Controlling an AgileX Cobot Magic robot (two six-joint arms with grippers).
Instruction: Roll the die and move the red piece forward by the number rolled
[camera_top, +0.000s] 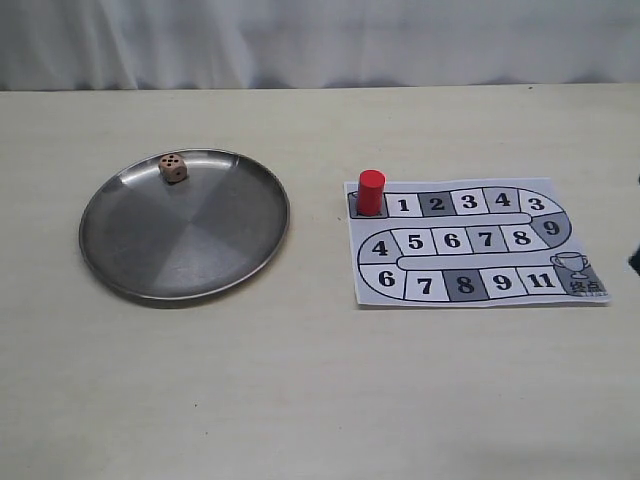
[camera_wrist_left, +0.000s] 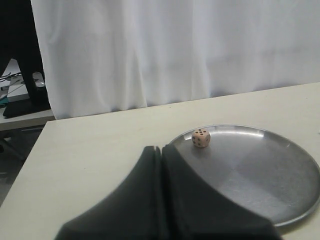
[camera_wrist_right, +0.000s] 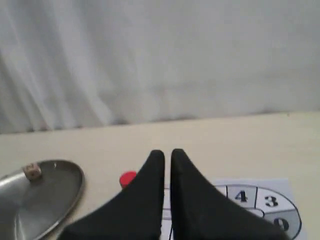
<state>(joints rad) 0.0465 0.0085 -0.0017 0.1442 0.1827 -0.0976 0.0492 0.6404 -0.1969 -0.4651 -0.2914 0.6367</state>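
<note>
On the left of the worktop (camera_top: 300, 400) the die (camera_top: 173, 167) lies still inside the round metal plate (camera_top: 180, 245), close to its far rim. Its pips are too small to read with confidence, though the top face looks like 4 or 5. Whether this is a finished roll or the die is waiting to be thrown, I cannot tell from how it lies.

To the right, well apart from the plate, the red piece (camera_top: 371, 190) stands upright on the printed board (camera_top: 470, 240). It is on the grey starting square just left of square 1. So the move forward is not yet done, and by my judgement nearly all of the task is left: a number has to be settled and the piece counted along the track.

The left tool (camera_wrist_left: 161, 149) hangs well back from the plate with its fingers (camera_wrist_left: 142, 195) pressed together along 1 thin seam. It holds nothing and touches neither die nor plate.

The right tool (camera_wrist_right: 167, 151) is drawn in to a very narrow slit, empty. It sits clear of the board, with the red piece well away from it and not in contact. Only a dark bit of the right tool shows at the right edge of the exterior view
</note>
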